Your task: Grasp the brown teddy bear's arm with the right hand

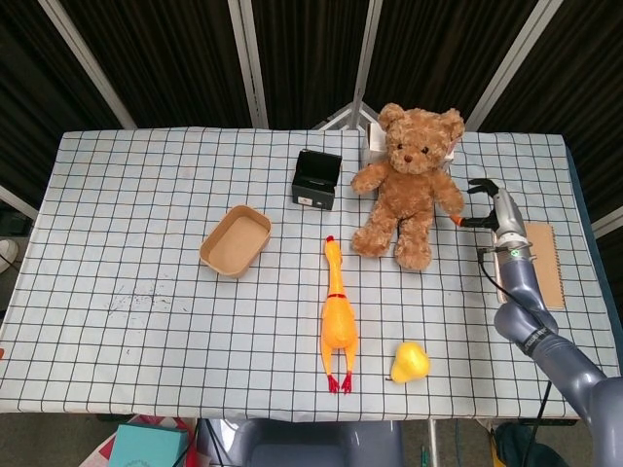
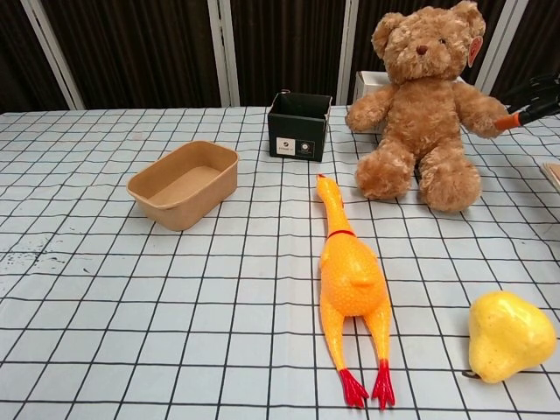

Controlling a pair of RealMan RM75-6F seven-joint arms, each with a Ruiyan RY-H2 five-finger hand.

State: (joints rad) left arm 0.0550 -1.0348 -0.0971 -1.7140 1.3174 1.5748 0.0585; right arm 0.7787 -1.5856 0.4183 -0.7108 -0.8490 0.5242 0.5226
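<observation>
The brown plush teddy bear (image 1: 409,185) sits against the far edge of the checked tablecloth (image 1: 146,233), right of centre. Its nearer arm (image 1: 450,198) slants outward toward the right hand (image 1: 490,201), which hovers just beside it with fingers apart, holding nothing (the left hand appears in neither view). One bear, one hand; one yellow rubber chicken (image 1: 337,316).
</observation>
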